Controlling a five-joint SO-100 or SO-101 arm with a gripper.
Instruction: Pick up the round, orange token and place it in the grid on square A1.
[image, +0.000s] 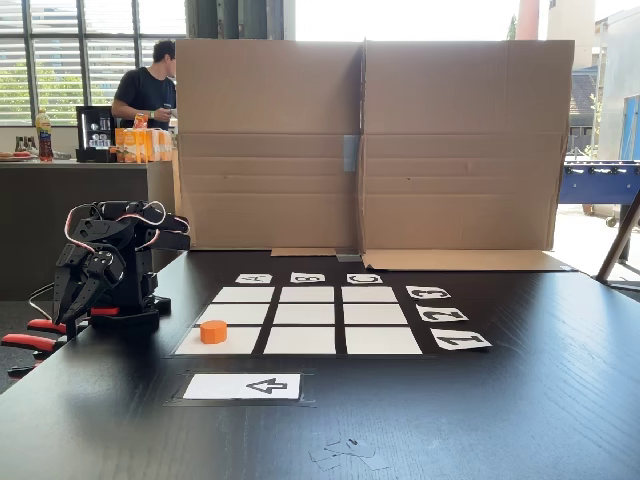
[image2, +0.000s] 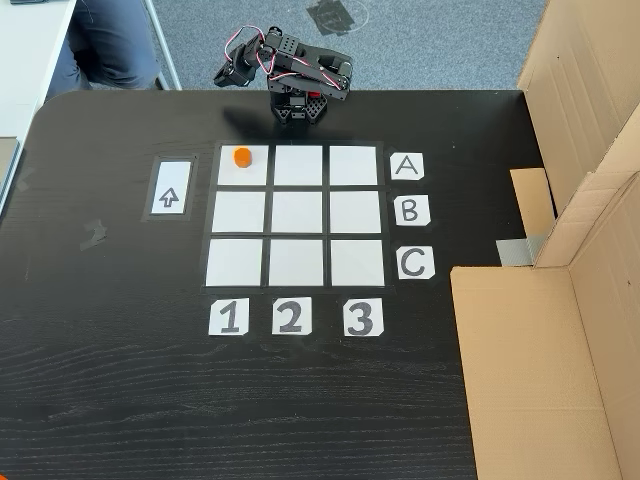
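Nearest the camera in a fixed view lies the white arrow card (image: 243, 386) on the black table (image: 520, 420), and just beyond it the orange token (image: 213, 331) sits on square A1 (image: 219, 341) of the grid (image: 309, 319), toward that cell's far-left part in the overhead-like fixed view (image2: 241, 156), in line with the "A" card (image2: 406, 166) and "1" card (image2: 228, 317). The placement looks done. Further back the arm is folded over its base, its gripper (image: 68, 312) hanging down; whether the jaws are spread or pressed together I cannot tell. The risk now is a careless sweep nudging the token off-cell. Cardboard screens (image: 370, 140) stand behind.
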